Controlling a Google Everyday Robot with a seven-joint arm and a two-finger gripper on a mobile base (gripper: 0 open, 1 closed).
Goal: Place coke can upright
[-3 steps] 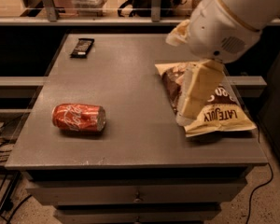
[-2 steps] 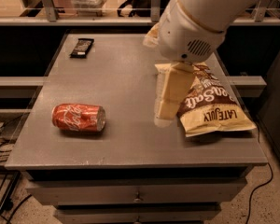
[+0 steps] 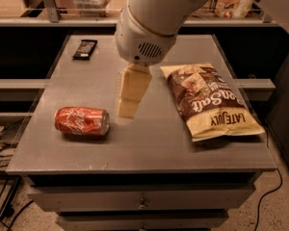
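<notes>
Lying on its side at the near left of the grey counter (image 3: 149, 150), the coke can (image 3: 82, 121) points its silver end to the right. The tool (image 3: 127, 109) hangs from the bulky white arm (image 3: 149, 23) over the middle of the counter, just right of the can and a little farther back, apart from it and carrying nothing. From this angle it shows as one cream block, but it is wide open. A chip bag (image 3: 209, 102) lies flat on the right. A small dark wrapped bar (image 3: 85, 49), possibly chocolate, sits at the far left.
</notes>
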